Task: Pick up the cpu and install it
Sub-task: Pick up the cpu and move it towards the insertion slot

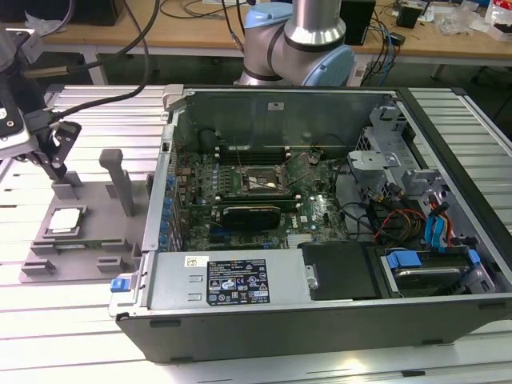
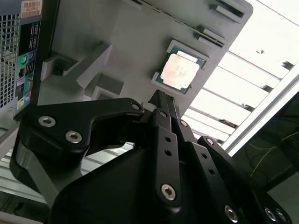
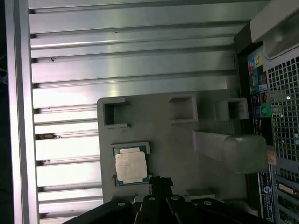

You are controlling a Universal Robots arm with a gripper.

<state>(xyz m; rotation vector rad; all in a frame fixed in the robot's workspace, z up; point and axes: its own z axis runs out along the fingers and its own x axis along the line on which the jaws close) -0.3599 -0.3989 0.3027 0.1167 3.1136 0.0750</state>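
Exterior view first: I read the gripper (image 1: 60, 170) hanging over the grey fixture plate (image 1: 96, 244) on the slatted table (image 1: 72, 336), out at about nine o'clock from the open computer case (image 1: 320, 328). As far as I can judge, its fingers are drawn together to one narrow point with nothing between them, so it carries nothing. The cpu (image 1: 66, 221) lies flat, metal top up, in its shallow seat on that plate, at roughly six o'clock from the fingertips in this view and close by. In the second wrist view the gripper (image 2: 161, 97) points almost at the near edge of the cpu (image 2: 180, 71), just short of it and apart from it; the first wrist view agrees, with the gripper (image 3: 161, 180) just beside one corner of the cpu (image 3: 131, 167). Being square, the chip has no long axis to favour. The socket (image 1: 260, 181) inside the case, near its middle, looks unfilled.
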